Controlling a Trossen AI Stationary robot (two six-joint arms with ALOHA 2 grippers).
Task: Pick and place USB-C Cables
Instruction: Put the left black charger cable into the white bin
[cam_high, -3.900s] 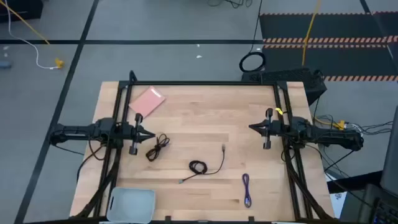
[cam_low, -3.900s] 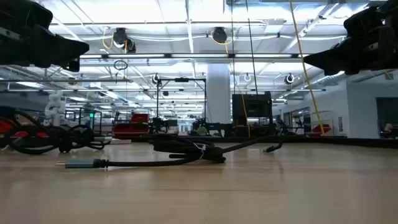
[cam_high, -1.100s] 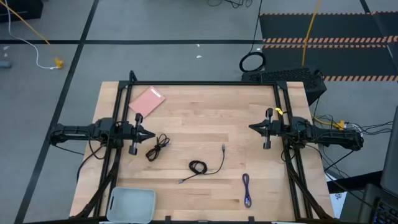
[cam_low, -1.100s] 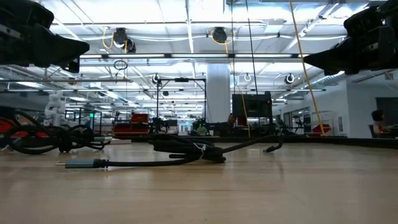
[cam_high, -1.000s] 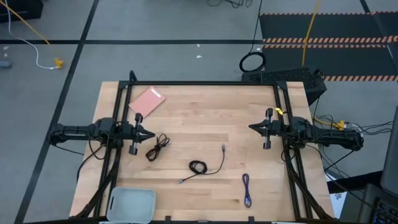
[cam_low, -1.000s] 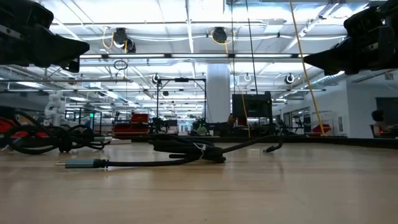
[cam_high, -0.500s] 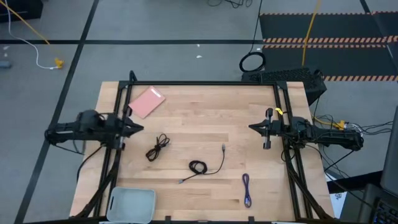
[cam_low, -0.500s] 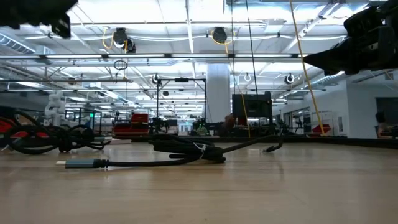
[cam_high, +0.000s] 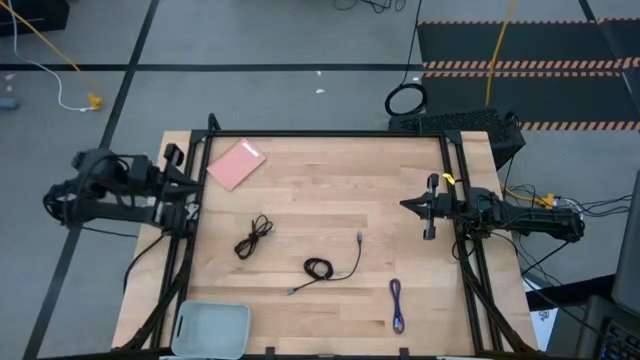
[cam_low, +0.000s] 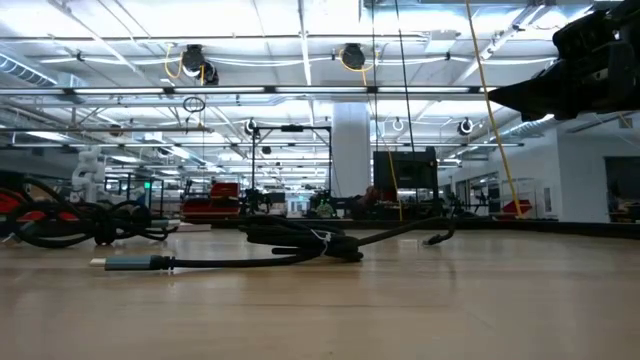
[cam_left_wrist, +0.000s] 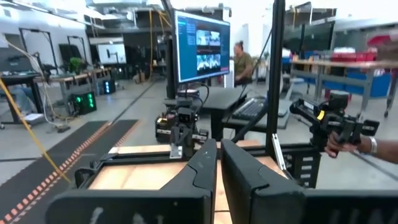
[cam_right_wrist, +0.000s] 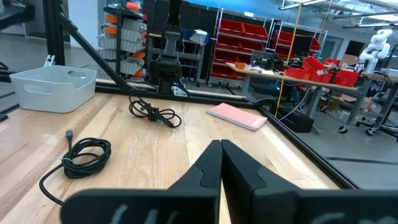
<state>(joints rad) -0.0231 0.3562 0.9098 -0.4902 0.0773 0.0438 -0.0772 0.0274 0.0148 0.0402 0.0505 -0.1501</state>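
Three cables lie flat on the wooden table, and no gripper touches them. One black cable (cam_high: 253, 237) is bunched on the left. A second black cable (cam_high: 325, 268) lies coiled in the middle, with its plug (cam_low: 130, 264) toward the near edge. The purple-blue cable (cam_high: 397, 303) lies near the near-right corner. My left gripper (cam_high: 196, 182) is shut and hangs high over the table's left edge, pointing level across the table (cam_left_wrist: 219, 149). My right gripper (cam_high: 405, 205) is shut above the right side (cam_right_wrist: 221, 146), facing the cables (cam_right_wrist: 87, 152).
A pink flat card (cam_high: 237, 164) lies near the far-left corner. A pale bin (cam_high: 211, 328) stands at the near-left corner. Black frame rails (cam_high: 330, 133) run along the table's edges. Beyond the table a person sits at a monitor (cam_left_wrist: 239, 59), and a hand (cam_left_wrist: 348, 146) shows.
My left arm has drawn back toward the table's left edge and slightly toward the far edge. It has risen and tipped up to level, and it has left the low view. The cables and the right arm have stayed still.
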